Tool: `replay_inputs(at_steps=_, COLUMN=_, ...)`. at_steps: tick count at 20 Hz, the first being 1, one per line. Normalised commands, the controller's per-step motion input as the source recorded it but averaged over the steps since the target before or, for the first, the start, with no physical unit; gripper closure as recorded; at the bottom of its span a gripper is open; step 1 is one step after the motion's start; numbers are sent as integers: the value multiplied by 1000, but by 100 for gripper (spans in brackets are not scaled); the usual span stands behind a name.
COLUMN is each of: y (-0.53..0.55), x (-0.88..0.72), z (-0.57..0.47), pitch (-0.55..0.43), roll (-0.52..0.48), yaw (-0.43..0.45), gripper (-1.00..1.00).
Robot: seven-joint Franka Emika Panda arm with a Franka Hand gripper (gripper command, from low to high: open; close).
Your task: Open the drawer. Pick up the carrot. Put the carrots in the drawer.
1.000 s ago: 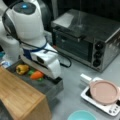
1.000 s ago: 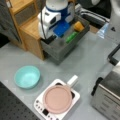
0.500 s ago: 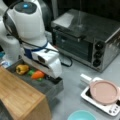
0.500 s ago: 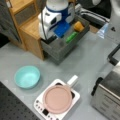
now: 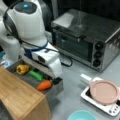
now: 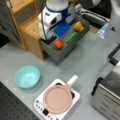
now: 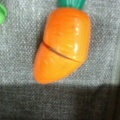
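Observation:
The dark-grey drawer (image 5: 57, 92) (image 6: 53, 54) stands pulled out of the bamboo-topped cabinet (image 5: 17, 97) (image 6: 29, 29). The orange carrot (image 5: 44, 85) (image 6: 58, 44) lies on the drawer floor near its outer end. In the wrist view the carrot (image 7: 62, 45) rests on grey felt with its green top pointing up, and no fingers show around it. In both front views my gripper (image 5: 56, 80) (image 6: 51, 37) hangs right beside and just above the carrot.
A yellow pepper (image 5: 22, 69) (image 6: 78, 26) and a green vegetable (image 5: 36, 75) (image 6: 72, 37) also lie in the drawer. Nearby stand a silver toaster oven (image 5: 85, 37), a pink pan (image 5: 103, 92) (image 6: 57, 98) on a white hob and a teal bowl (image 6: 27, 76).

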Motion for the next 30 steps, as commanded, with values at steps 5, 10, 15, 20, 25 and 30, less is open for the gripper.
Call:
replay_inputs(at_steps=5, y=131, x=-141, z=-67, pitch=-201, roll=68, yaw=-55, gripper=-100)
replay_inputs(at_steps=10, y=177, x=-166, z=-59, pitch=-187, roll=103, yaw=-216, gripper=-100)
replay_inputs(at_steps=15, y=213, x=-170, z=-76, pitch=-199, roll=124, yaw=-321, gripper=-100)
replay_inputs(at_steps=20, y=315, x=-227, z=-189, pitch=-275, roll=157, yaw=-411, gripper=-100)
replay_inputs(at_steps=25, y=338, x=-312, z=-245, pitch=-370, roll=89, yaw=-461, gripper=-100)
replay_inputs(at_steps=30, y=190, x=-288, z=-179, pitch=-358, roll=40, yaw=-280, gripper=-100)
